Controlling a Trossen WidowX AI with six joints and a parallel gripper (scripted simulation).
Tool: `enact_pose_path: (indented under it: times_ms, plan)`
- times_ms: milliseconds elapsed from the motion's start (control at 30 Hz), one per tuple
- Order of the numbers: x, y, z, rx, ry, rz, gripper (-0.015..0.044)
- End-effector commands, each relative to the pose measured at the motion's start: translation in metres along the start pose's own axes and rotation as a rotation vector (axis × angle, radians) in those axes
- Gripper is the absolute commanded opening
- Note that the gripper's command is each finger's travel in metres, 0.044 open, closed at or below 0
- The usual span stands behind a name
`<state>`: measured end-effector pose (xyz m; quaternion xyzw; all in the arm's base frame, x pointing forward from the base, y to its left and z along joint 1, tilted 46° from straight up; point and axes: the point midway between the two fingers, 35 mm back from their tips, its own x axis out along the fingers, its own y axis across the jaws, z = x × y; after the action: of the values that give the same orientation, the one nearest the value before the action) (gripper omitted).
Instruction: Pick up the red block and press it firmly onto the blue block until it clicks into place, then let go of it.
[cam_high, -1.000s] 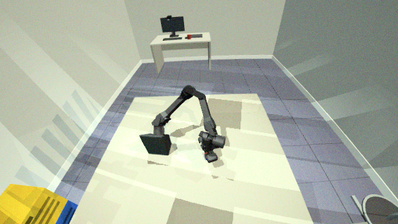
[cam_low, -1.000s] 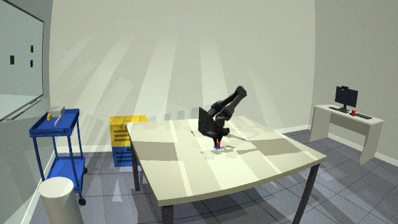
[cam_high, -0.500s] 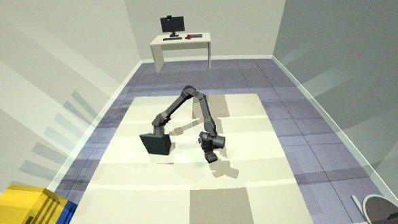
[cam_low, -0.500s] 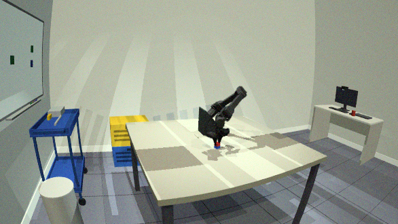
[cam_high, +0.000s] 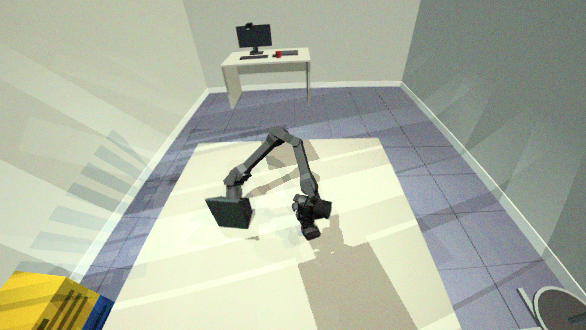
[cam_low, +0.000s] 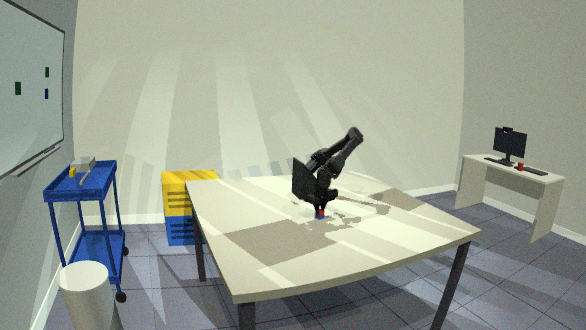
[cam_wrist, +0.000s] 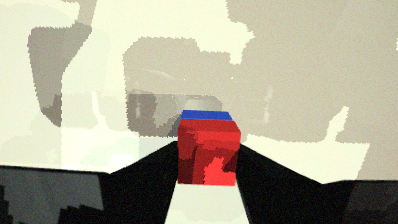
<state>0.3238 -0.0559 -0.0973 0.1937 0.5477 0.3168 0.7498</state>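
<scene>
With the black two-fingered claw (cam_high: 306, 212) (cam_low: 320, 203) (cam_wrist: 206, 149) clamped on the small red block (cam_low: 321, 212) (cam_wrist: 209, 155), which sits directly above the small blue block (cam_low: 320, 217) (cam_wrist: 206, 115) on the pale table (cam_low: 280, 270) (cam_high: 200, 290), pressing off-centre could tip the blue block or prevent the click.

High top, distant side, close wrist views.

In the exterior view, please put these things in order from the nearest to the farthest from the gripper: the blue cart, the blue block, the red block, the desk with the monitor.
1. Red block: between the fingers.
2. Blue block: directly below the red one.
3. Desk: right side.
4. Blue cart: left side, farthest.
</scene>
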Motion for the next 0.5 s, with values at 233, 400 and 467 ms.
enact_pose_path:
  times_ms: [233,400,467]
  plan:
    - [0.0010,-0.0002,0.0001,0.002,-0.002,0.000,0.0000]
    - [0.0010,-0.0002,0.0001,0.002,-0.002,0.000,0.0000]
    - [0.0010,-0.0002,0.0001,0.002,-0.002,0.000,0.0026]
